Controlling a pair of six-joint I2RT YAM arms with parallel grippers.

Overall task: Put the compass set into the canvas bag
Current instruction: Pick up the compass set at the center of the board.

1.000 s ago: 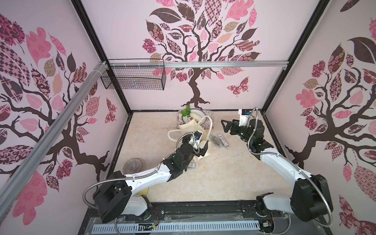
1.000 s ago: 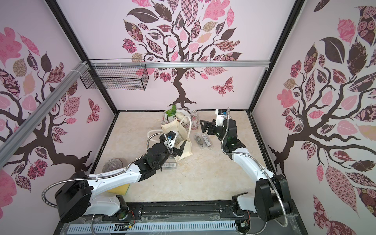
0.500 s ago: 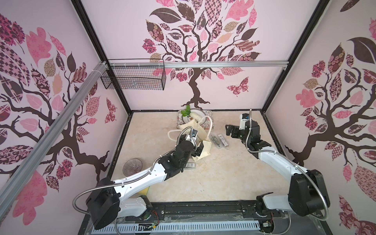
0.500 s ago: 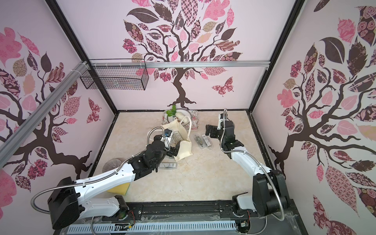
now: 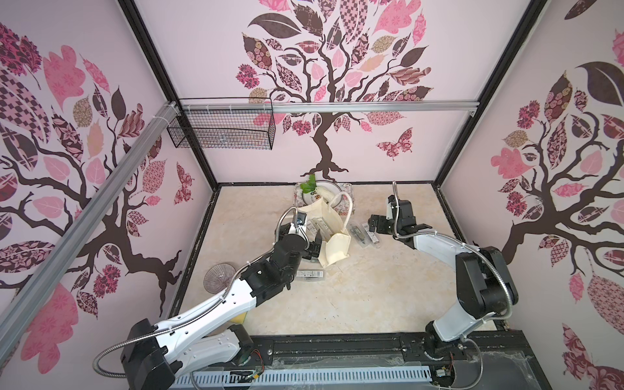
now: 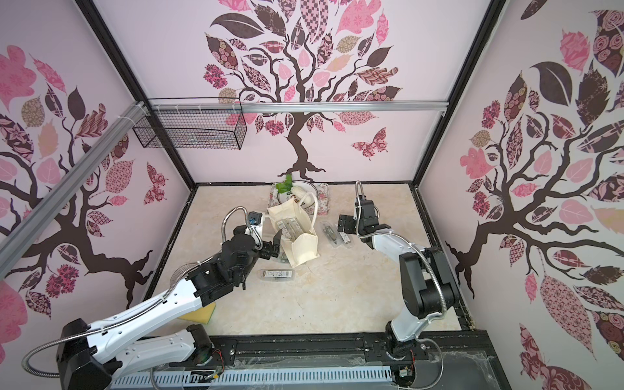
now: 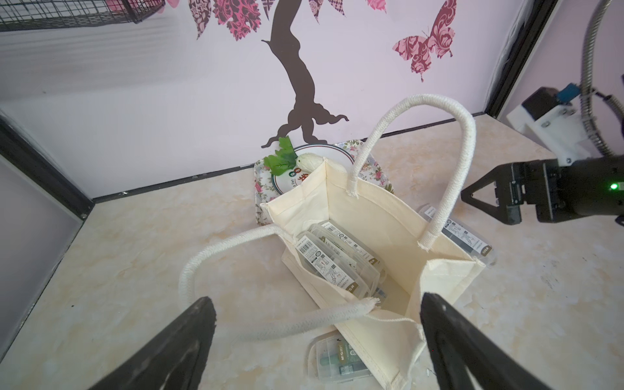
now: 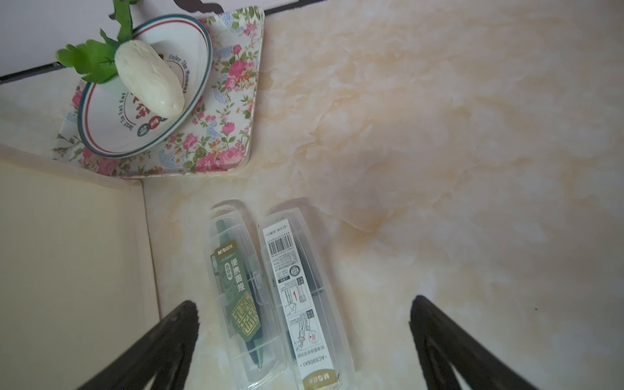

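The canvas bag (image 5: 334, 236) stands upright with its mouth open near the middle of the marble-patterned worktop (image 5: 371, 297). One rope handle (image 7: 415, 135) arches up and the other rope handle (image 7: 216, 256) has flopped outward onto the worktop. The left wrist view looks down into the bag, where three compass sets (image 7: 337, 260) in clear plastic cases lean together against one wall. The left hand (image 7: 317, 304) is at the bag's near side, above the drooped handle, with its jaws spread wide and nothing between them. A fourth cased compass set (image 7: 337, 361) lies on the worktop against the bag's bottom corner, partly tucked under the cloth. A fifth case (image 5: 309, 274) lies alone nearer the front, beside the left arm. On the bag's other side, the right hand (image 8: 304, 305) is also wide open and empty. It is above a pair of cases lying side by side just beside the bag, one green-labelled case (image 8: 236, 290) face up and one barcode-side case (image 8: 304, 304) turned over. Just behind the bag, by the back wall, is a floral tray (image 8: 233, 101). The tray carries a rimmed plate (image 8: 101, 135) with a white toy radish (image 8: 148, 81) on it.
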